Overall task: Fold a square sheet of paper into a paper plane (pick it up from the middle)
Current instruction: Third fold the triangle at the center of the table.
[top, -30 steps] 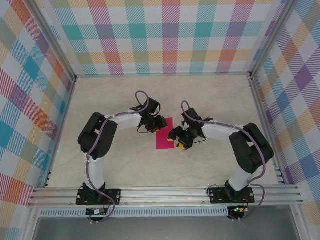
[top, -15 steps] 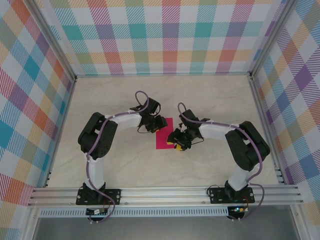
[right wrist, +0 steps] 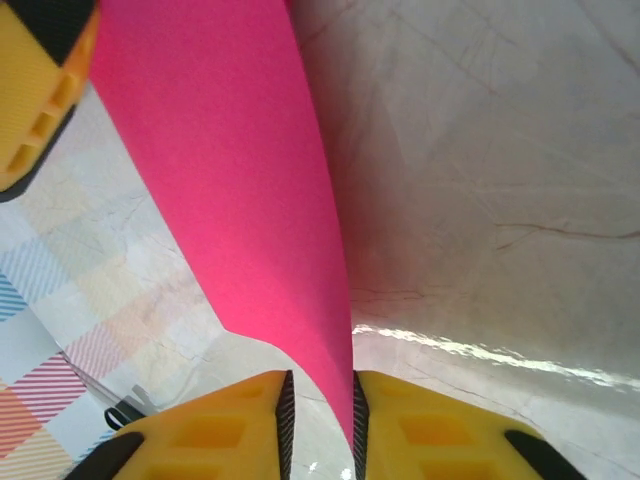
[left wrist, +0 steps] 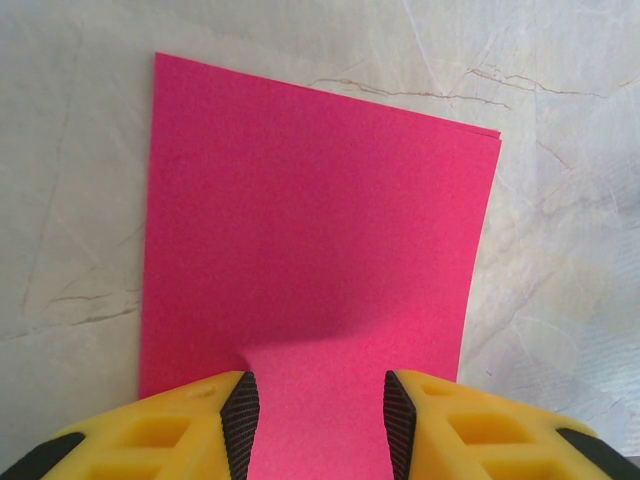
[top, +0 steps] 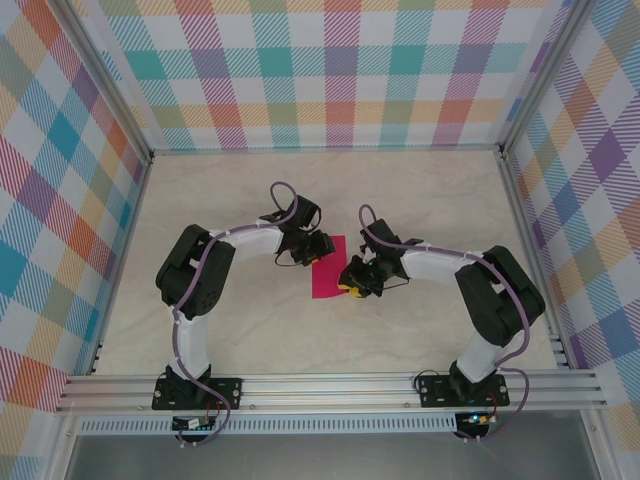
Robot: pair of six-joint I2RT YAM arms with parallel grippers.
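— Right pincer [right wrist: 320, 430] is closing on the pink paper [left wrist: 320, 240]. Its two yellow fingers still stand apart, with one edge of the sheet between the black pads.

— How does the paper run from there?

— In the right wrist view it curves up and away toward the top left. A yellow finger, seemingly the other arm's, cuts into that corner. The far end of the sheet runs out of the picture.

— And the left pincer [left wrist: 320, 430]?

— Its jaws stand apart, one finger on each side of a strip of paper at the near edge. In front of it the sheet looks flat on the pale marbled table [left wrist: 560, 200]. I cannot tell whether the tips press on the paper or hang just over it, because they are cut off at the bottom.

— Is it a single layer?

— It seems folded: at the far right corner a second edge peeps out from under the top one. From above it is a narrow rectangle in the middle of the table, between the two pincers. Its lower right edge is hidden under the right one.
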